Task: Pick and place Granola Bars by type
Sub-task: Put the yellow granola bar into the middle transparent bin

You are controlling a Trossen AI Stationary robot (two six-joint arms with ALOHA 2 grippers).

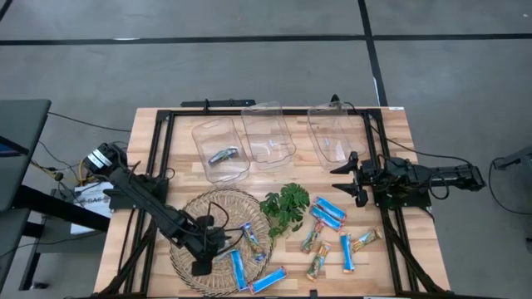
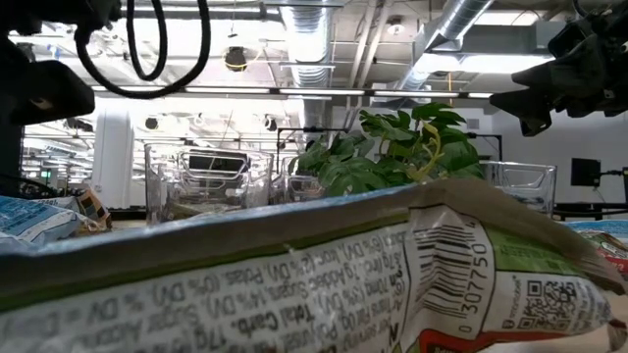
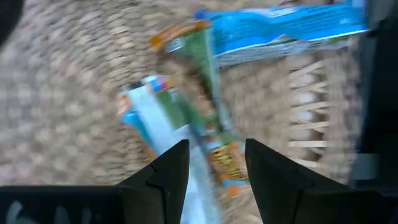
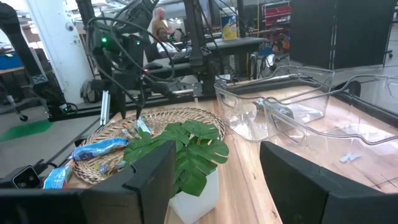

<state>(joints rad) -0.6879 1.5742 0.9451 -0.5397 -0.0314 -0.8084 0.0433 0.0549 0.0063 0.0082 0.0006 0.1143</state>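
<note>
Several wrapped granola bars lie about. A tan/orange one (image 3: 214, 140), a blue-and-silver one (image 3: 152, 118) and a bright blue one (image 3: 280, 28) lie in the round wicker basket (image 1: 195, 212). More bars (image 1: 328, 212) are scattered on the table near its front right. One silver bar (image 1: 223, 155) lies in the leftmost clear container (image 1: 220, 149). My left gripper (image 3: 217, 165) is open just above the basket (image 1: 212, 249), one finger on either side of the tan bar. My right gripper (image 1: 353, 178) is open in the air beside the containers.
Two more clear containers (image 1: 268, 137) (image 1: 332, 133) stand along the far side. A green leafy plant (image 1: 285, 206) in a white pot (image 4: 193, 196) stands mid-table between the basket and the loose bars. A bar wrapper (image 2: 294, 275) lies right before the low camera. A person (image 4: 158, 22) shows in the room behind.
</note>
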